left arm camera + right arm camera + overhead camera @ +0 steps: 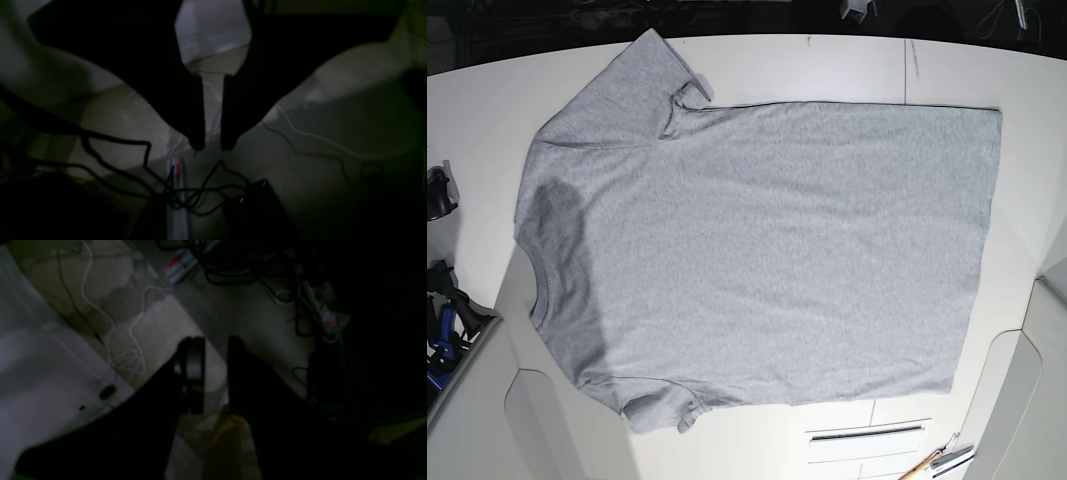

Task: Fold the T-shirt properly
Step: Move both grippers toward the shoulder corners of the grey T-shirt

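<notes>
— On the white table (827,70), flat out, lies the T-shirt (767,250): plain grey side up, collar toward the left edge of the base view, hem toward the right, both sleeves spread. No lettering shows.

— Why so neatly spread?

— I'd guess so a fold can start from clean edges. One sleeve at the top has a small tuck where it meets the body; otherwise it's smooth. Nothing is folded yet, as far as I can judge.

— And the arms? I don't see them over the cloth.

— Neither reaches the shirt. The left gripper (212,146) points at the floor, jaws parted by a narrow gap, nothing between them. Below it there's a tangle of black cables (186,196).

— The right one?

— The right gripper (216,373) is the same: slightly parted, holding nothing, hanging past the table's edge over the floor, with a loose white cord (126,340) underneath. Both wrist views are very dark, mind.

— So they're parked?

— Looks that way to me, clear of the cloth until a sleeve or hem is chosen.
</notes>
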